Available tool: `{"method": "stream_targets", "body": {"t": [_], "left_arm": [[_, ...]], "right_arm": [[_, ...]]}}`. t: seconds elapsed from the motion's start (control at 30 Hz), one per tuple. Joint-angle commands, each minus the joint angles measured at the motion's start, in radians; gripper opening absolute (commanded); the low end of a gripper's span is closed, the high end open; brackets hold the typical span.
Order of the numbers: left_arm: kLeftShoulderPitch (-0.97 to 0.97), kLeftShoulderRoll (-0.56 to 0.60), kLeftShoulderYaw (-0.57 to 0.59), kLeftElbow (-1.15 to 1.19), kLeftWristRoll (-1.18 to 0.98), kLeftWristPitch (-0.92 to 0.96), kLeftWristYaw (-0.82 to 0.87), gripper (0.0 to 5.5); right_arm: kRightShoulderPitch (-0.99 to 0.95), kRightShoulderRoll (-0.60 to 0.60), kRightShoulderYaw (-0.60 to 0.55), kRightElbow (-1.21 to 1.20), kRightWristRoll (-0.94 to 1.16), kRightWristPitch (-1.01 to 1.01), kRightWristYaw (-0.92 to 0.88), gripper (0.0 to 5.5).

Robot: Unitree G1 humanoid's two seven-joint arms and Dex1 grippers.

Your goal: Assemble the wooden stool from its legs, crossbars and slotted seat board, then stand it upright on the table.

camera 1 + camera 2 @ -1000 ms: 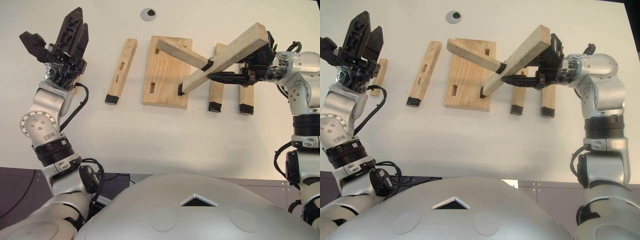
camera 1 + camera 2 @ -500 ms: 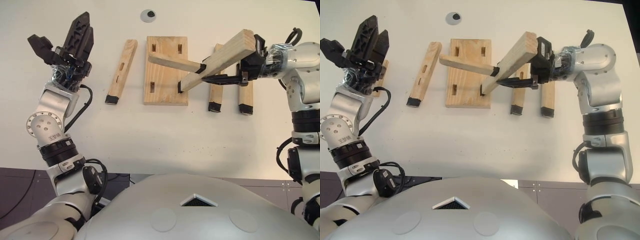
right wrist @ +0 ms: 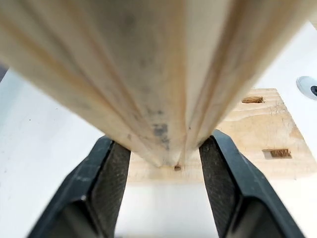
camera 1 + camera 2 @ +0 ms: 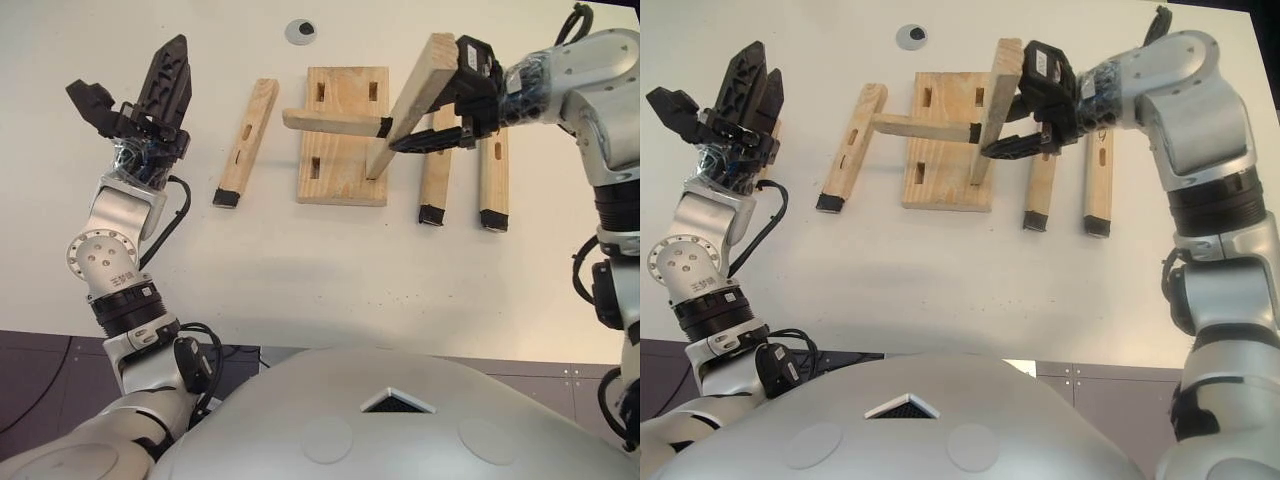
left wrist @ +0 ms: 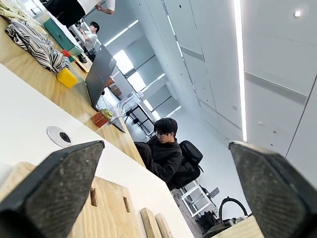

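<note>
Looks early in the build, judging across the white worktop (image 4: 330, 260). Finds the slotted seat board (image 4: 340, 185) lying flat at the middle, long axis running away from the robot, 4 slots cut through its upper face. Sees the held leg (image 4: 415, 95) steeply tilted over the board's right half, long axis rising from a lower end at or just above the near right slot and leaning toward the robot's right; cannot tell whether seated or merely touching. Counts 3 more legs flat on the worktop, each pointing away from the robot with its black-capped end nearest: the left-hand leg (image 4: 245, 140) just beside the board's left edge, then the inner right leg (image 4: 433, 190) and the outer right leg (image 4: 493, 185) side by side on the other side. Notes 1 joint made: the crossbar (image 4: 330, 122) plugged into the held leg, jutting roughly level toward the robot's left, above the board. Glimpses a short wooden piece (image 4: 767, 140) behind the left arm, possibly another crossbar. Has the right claw (image 3: 161, 153) pinching the held leg between both fingers, and the left claw (image 4: 125, 68) spread wide, empty, raised over the worktop's left side. Leaves, by this judgement, seating all 4 legs, fitting the remaining crossbars, then turning the stool upright.
</note>
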Motion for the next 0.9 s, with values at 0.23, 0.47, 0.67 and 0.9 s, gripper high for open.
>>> {"method": "stream_targets", "body": {"t": [0.23,0.47,0.67,0.9], "left_arm": [[-0.01,0.026,-0.003,0.024,0.02,0.01,-0.006,4.64],[0.01,0.022,-0.016,0.011,0.04,0.011,-0.005,4.64],[0.045,0.008,-0.014,-0.02,0.041,0.004,0.004,4.64],[0.061,-0.006,-0.015,-0.038,0.038,0.0,0.019,4.64]], "right_arm": [[0.098,0.005,-0.17,0.039,-0.032,-0.013,-0.157,3.77],[0.222,0.129,-0.32,0.003,-0.161,0.268,-0.701,3.77],[0.383,0.125,-0.399,-0.153,-0.159,0.416,-0.818,3.77],[0.416,0.169,-0.454,-0.158,-0.102,0.53,-0.853,3.59]]}}
